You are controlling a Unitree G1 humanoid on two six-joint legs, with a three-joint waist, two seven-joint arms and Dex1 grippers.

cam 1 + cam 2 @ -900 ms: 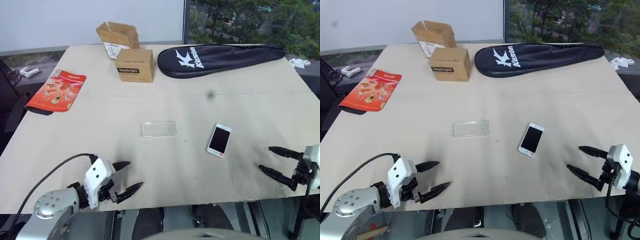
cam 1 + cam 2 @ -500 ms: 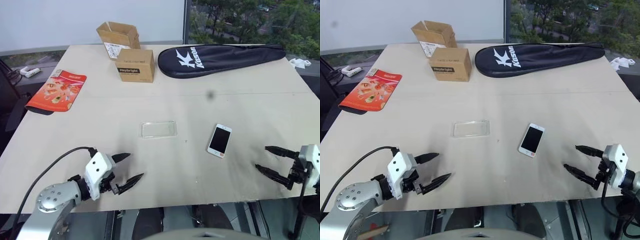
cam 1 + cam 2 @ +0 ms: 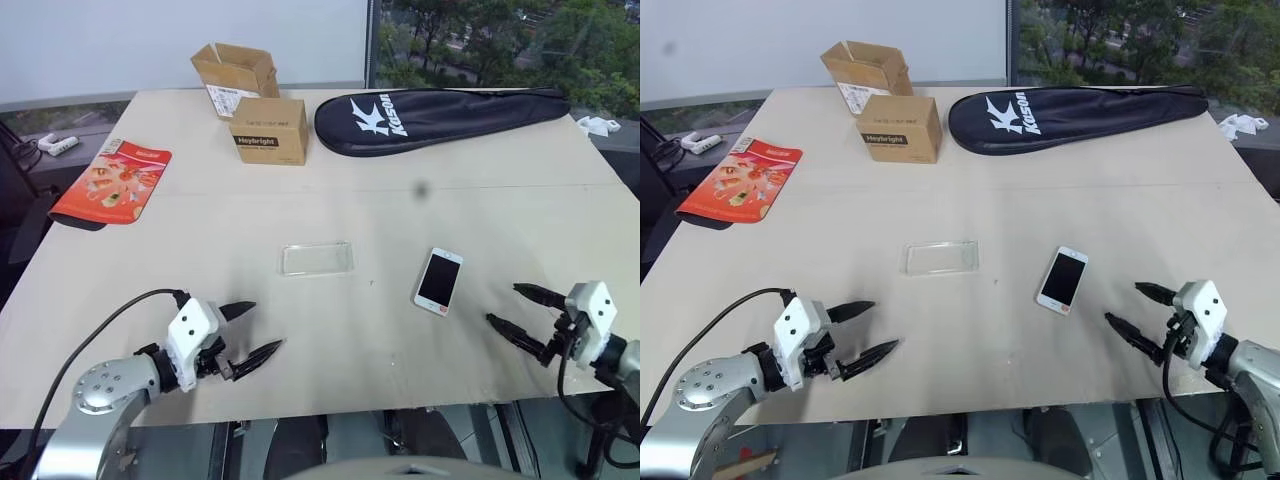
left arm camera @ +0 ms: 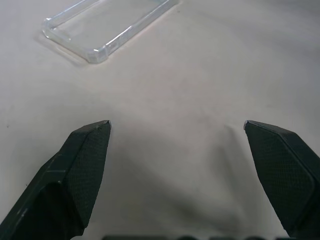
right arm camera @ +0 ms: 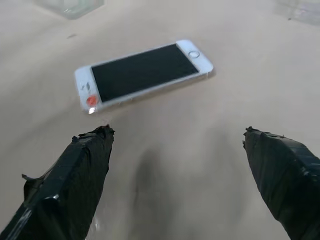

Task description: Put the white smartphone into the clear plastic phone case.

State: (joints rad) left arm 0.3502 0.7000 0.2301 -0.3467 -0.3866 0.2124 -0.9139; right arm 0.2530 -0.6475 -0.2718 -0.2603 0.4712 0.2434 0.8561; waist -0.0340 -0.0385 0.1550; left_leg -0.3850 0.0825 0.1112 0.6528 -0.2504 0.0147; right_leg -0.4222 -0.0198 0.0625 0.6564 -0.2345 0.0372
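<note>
The white smartphone (image 3: 438, 281) lies face up on the beige table, right of centre; a small red dot marks one end of it (image 5: 142, 75). To its left the clear plastic phone case (image 3: 317, 258) lies flat and empty, and its corner shows in the left wrist view (image 4: 107, 25). My left gripper (image 3: 268, 325) hovers open near the front edge, short of the case and to its left. Just right of the phone, my right gripper (image 3: 502, 303) is open too and points at it with nothing between its fingers (image 5: 85, 165).
Two cardboard boxes (image 3: 237, 72) (image 3: 270, 130) and a black racket bag (image 3: 440, 110) stand at the far side. A red packet (image 3: 112, 180) lies at the left edge. The table's front edge (image 3: 400, 400) runs just under both grippers.
My right gripper has moved left, closer to the phone. My left gripper has edged slightly farther onto the table. Both stay open; phone and case have not moved.
</note>
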